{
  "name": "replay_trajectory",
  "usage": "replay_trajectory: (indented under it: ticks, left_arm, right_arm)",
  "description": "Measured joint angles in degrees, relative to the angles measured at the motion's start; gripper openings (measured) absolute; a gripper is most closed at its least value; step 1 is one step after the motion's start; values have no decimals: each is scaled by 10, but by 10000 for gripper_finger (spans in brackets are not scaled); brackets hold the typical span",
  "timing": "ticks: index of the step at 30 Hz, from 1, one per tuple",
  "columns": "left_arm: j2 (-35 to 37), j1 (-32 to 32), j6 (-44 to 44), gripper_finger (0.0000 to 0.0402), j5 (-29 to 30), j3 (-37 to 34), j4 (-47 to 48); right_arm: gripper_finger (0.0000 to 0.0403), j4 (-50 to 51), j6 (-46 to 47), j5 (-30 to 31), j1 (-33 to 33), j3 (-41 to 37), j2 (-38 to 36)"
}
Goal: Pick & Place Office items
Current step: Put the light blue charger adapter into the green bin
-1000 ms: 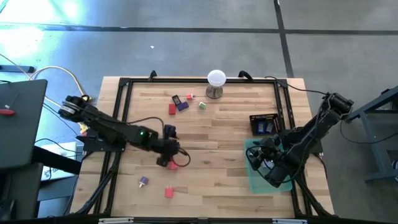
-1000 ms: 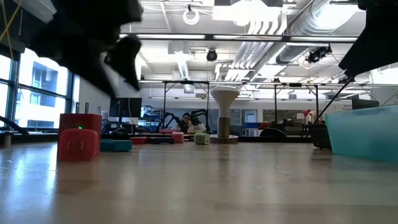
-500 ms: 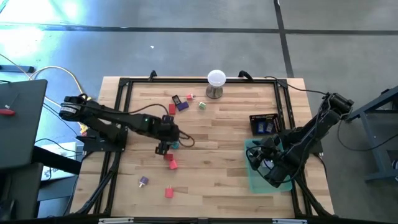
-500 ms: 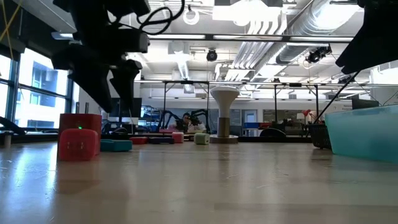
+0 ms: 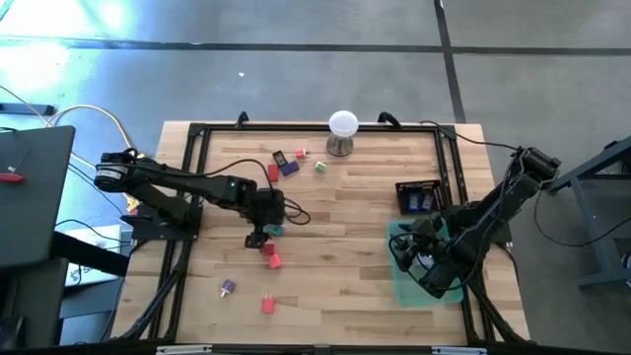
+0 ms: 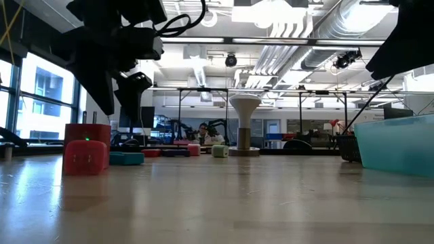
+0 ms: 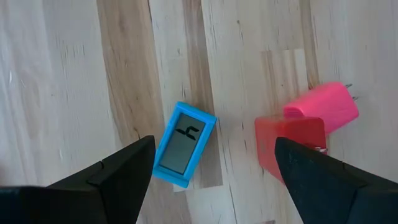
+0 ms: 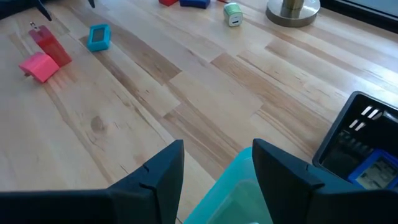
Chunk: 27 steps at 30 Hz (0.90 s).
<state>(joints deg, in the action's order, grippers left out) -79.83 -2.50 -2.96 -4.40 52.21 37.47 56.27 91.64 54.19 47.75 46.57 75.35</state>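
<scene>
Low in the frame, right of centre, the right gripper (image 5: pixel 422 258) sits over the green tray (image 5: pixel 404 286), fingers partly apart, holding nothing. Further up, mid-left, the left gripper (image 5: pixel 262 232) hangs wide open over the teal piece (image 7: pixel 183 144), red block (image 7: pixel 290 146) and pink piece (image 7: pixel 323 107).

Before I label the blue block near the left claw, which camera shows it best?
The left wrist view: the blue block lies flat on the table, its dark face up, between the open left claw's fingers. The right wrist view and the high view show it small; the low view shows a low sliver.
</scene>
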Motion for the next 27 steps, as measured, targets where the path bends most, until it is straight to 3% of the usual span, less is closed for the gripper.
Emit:
replay_trajectory:
  ticks: [7,14,27]
  left_arm:
    - [0,-11,26,323,7,0,-7]
    - [-18,-31,35,323,109,-3,-2]
    - [-79,-53,26,323,105,-3,-4]
  right_arm:
    - [178,-1,0,3,0,0,0]
    - [178,-3,-3,3,0,0,0]
    - [178,-18,-30,14,-2,0,0]
